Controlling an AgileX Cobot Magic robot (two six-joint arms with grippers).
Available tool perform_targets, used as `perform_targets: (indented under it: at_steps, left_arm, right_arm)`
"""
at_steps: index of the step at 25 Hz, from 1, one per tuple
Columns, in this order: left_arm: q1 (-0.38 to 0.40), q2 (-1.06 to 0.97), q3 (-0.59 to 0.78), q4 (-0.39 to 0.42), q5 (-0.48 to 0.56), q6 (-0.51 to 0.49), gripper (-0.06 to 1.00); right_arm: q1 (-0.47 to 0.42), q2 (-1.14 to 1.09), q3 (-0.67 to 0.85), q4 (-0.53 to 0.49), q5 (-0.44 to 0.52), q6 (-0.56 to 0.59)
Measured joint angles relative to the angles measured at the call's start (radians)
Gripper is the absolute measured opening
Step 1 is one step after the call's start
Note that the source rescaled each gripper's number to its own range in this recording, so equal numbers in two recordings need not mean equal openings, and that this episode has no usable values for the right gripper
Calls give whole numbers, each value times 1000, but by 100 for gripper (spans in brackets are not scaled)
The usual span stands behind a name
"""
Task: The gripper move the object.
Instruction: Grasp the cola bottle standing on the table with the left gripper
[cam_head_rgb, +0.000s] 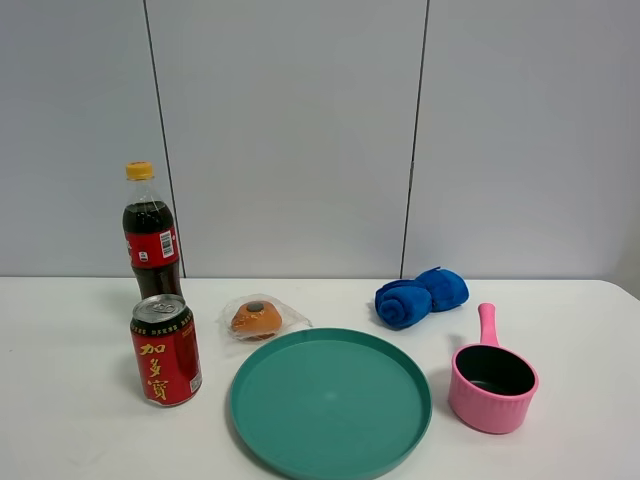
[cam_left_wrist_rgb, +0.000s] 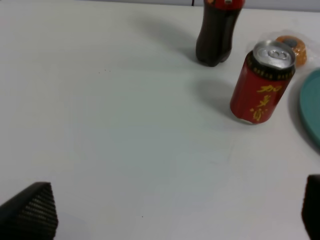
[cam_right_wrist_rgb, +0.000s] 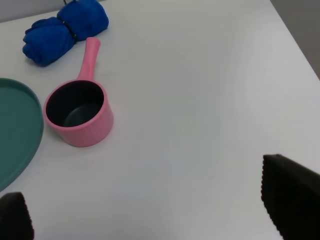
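The cola bottle (cam_head_rgb: 150, 232) with a yellow cap and red label stands upright at the back left of the white table (cam_head_rgb: 80, 420), just behind a red drink can (cam_head_rgb: 165, 350). In the left wrist view its dark lower part (cam_left_wrist_rgb: 215, 35) shows far from my left gripper (cam_left_wrist_rgb: 175, 210), whose open fingertips (cam_left_wrist_rgb: 30, 210) frame bare table. My right gripper (cam_right_wrist_rgb: 150, 215) is open over the table's right part, its fingertips (cam_right_wrist_rgb: 290, 195) empty. Neither gripper shows in the exterior view.
A wrapped bun (cam_head_rgb: 257, 318) lies beside the can. A teal round tray (cam_head_rgb: 300, 440) sits front centre. A rolled blue cloth (cam_head_rgb: 420, 295) lies behind it, and a pink saucepan (cam_head_rgb: 492, 385) stands at the right. The table's right edge (cam_right_wrist_rgb: 295, 40) is near.
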Motion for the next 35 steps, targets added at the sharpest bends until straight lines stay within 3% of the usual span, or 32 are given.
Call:
perform_targets:
  at_steps: [26,35]
  left_arm:
    - [0,0,0,0,0,0,100]
    - [0,5,-33,-70,0,27,100]
  right_arm:
    - [0,0,0,0,0,0]
    - [0,0,0,0,0,0]
